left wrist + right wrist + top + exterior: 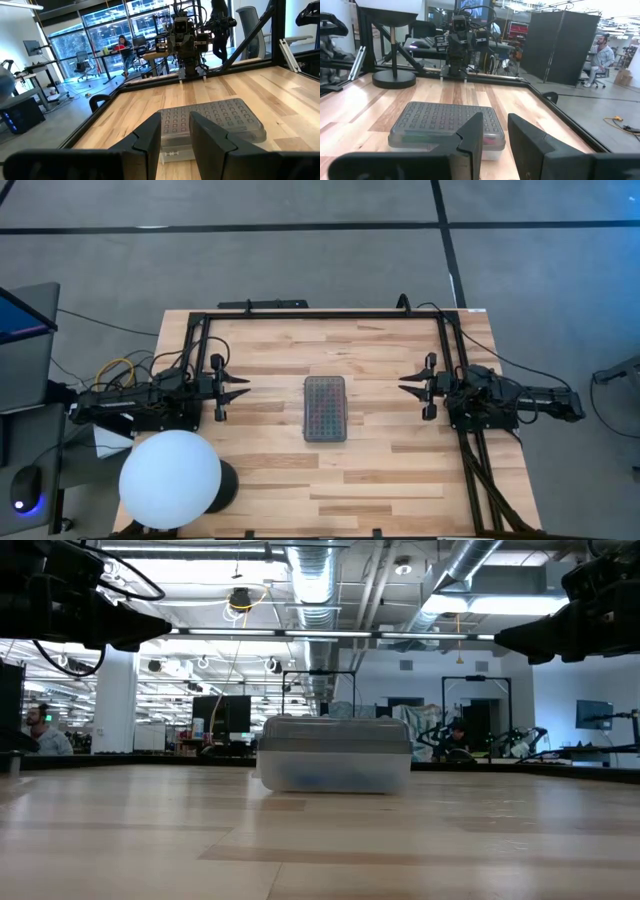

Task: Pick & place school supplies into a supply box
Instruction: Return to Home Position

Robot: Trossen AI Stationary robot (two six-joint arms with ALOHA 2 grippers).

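Note:
The supply box (325, 408) lies flat on its base in the middle of the wooden table, its grey grid-textured lid up. Faint pink and green shapes, which may be the school supplies, show through its translucent wall (420, 136); I cannot make out single items. My left gripper (245, 387) hangs level above the table's left edge, pointing at the box from well short of it. My right gripper (403, 385) mirrors it at the right edge. In each wrist view the two fingers (175, 135) (495, 135) stand a narrow gap apart with nothing between them.
A large white sphere (170, 480) on a dark round stand stands at the near left corner. A black frame rail (320, 314) runs along the far edge and down the right side. Bare wood lies between the box and each gripper. People sit at desks in the room beyond.

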